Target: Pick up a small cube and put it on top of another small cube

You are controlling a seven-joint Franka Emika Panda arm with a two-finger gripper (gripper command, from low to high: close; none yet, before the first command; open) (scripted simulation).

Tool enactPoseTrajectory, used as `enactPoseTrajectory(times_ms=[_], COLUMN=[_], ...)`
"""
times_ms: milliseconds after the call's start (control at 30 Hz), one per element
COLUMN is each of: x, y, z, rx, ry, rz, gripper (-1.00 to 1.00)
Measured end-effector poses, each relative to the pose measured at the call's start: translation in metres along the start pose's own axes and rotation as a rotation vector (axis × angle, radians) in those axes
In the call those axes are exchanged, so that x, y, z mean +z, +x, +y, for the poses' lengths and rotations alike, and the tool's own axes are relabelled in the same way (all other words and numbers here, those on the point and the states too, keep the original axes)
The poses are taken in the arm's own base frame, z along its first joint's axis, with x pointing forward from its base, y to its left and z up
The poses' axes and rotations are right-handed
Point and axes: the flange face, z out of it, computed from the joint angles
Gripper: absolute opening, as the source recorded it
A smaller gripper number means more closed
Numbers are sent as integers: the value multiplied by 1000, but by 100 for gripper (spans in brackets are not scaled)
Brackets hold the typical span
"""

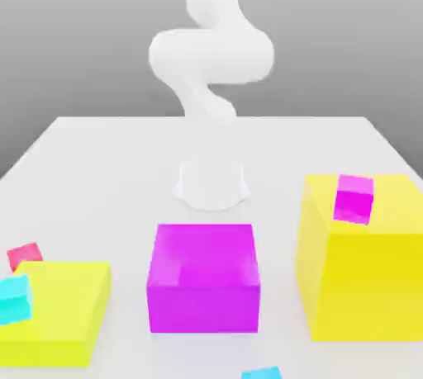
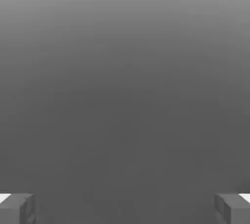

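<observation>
- White arm (image 1: 211, 63) rises from its base at frame center in the exterior view, folded in an S-curve, running off the top edge.
- Gripper (image 2: 125, 208): two grey fingertips (image 2: 17, 208) at the bottom corners of the hand view, spread wide, nothing between them, plain grey backdrop ahead.
- White table (image 1: 99, 171) fills the lower half of the exterior view.
- Small red cube (image 1: 25, 256): lower left of the frame, on the table, just behind the low yellow block (image 1: 62, 311), partly hidden by it.
- Cyan cube (image 1: 14, 299): far left edge, at the low yellow block's left end, seemingly on it; cannot tell for sure.
- Second cyan cube (image 1: 261, 373): bottom edge, slightly right of center, on the table in front of the big magenta block (image 1: 203, 277), cut off by the frame.
- Big magenta block: lower center, in front of the arm base, apart from both yellow blocks.
- Tall yellow block (image 1: 363, 258): right side of the frame, cropped at the right edge.
- Small magenta cube (image 1: 354, 199): sits on top of the tall yellow block, near its front-left part, slightly tilted.
- Red cube and both cyan cubes are apart from each other.
</observation>
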Motion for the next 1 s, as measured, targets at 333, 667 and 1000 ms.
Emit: enactPoseTrajectory(times_ms=[333,667,1000], x=[135,233,289], y=[46,73,61], z=[84,219,376], rx=[549,1108,1699], ry=[-286,-515,-702], rz=[88,203,340], gripper=[0,0,0])
